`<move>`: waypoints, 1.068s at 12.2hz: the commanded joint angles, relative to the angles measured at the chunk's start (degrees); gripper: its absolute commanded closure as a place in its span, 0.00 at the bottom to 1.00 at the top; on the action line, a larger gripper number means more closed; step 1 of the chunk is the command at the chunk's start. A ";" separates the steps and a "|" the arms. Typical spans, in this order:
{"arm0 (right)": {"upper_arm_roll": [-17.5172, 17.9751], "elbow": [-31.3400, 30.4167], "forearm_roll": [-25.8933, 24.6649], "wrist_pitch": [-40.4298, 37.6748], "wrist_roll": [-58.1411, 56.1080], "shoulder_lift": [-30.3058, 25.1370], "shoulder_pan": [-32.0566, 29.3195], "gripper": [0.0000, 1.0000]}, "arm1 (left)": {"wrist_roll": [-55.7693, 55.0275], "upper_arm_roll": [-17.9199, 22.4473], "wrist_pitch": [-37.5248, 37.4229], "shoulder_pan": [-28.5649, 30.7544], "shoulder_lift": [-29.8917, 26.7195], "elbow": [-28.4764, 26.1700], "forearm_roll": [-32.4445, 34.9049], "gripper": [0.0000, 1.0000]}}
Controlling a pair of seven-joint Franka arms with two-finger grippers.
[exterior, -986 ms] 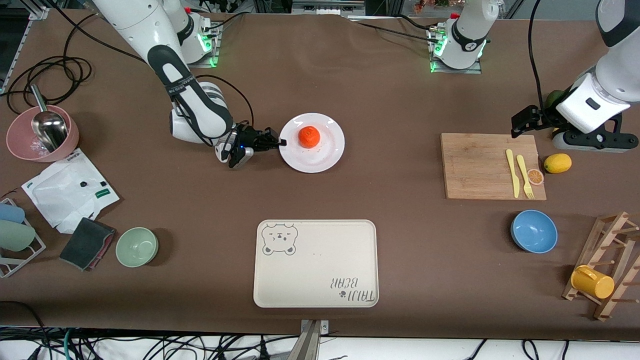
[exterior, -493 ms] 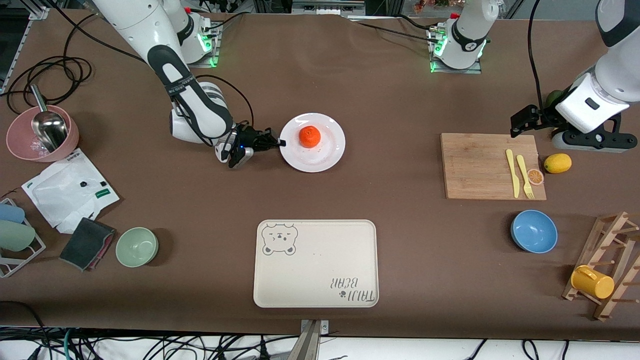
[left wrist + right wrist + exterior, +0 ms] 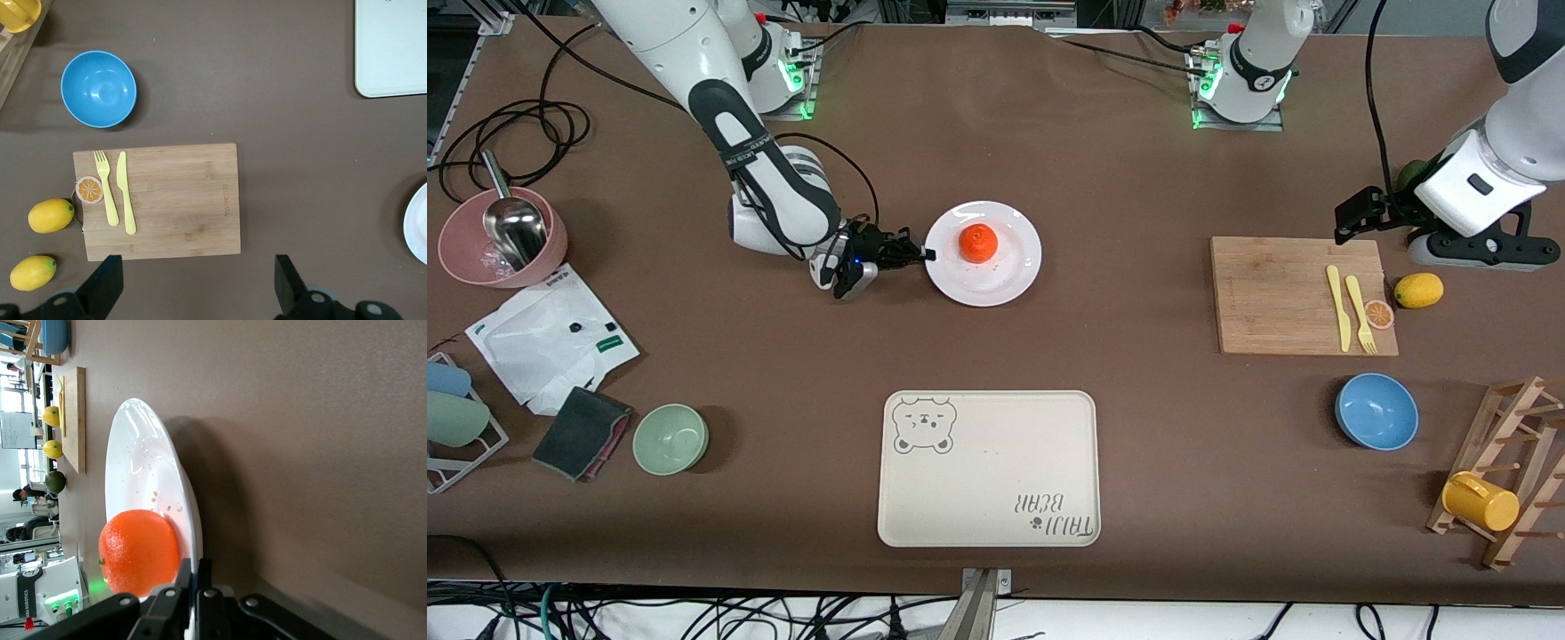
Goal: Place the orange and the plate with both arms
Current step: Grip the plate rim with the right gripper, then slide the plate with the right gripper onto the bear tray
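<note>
While the left gripper (image 3: 193,283) waits spread wide, the right gripper (image 3: 925,254) pinches the plate (image 3: 1005,280) rim — orange (image 3: 978,243) aboard.

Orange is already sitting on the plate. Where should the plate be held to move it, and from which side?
By its shallow rim, at the edge toward the right arm's end, low and sideways. The right gripper is shut there on the plate, jaws pinching the thin lip, clear of the orange.

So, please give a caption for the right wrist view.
Right claw shut on the plate rim, the orange resting on it.
</note>
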 commanded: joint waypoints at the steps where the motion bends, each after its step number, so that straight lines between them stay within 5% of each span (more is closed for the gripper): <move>1: -1.00 2.17 1.20 0.30 4.03 0.47 -0.01 1.00 | 0.13 -0.36 -0.71 0.48 -0.35 0.42 -1.51 0.00; 8: -1.35 14.19 0.58 0.12 22.67 1.34 0.08 1.00 | 0.13 -0.36 -0.71 0.39 -0.35 0.42 -1.51 0.00; 13: -2.41 32.28 -0.29 0.12 28.39 12.57 0.25 1.00 | 0.13 -0.36 -0.71 0.39 -0.35 0.42 -1.51 0.00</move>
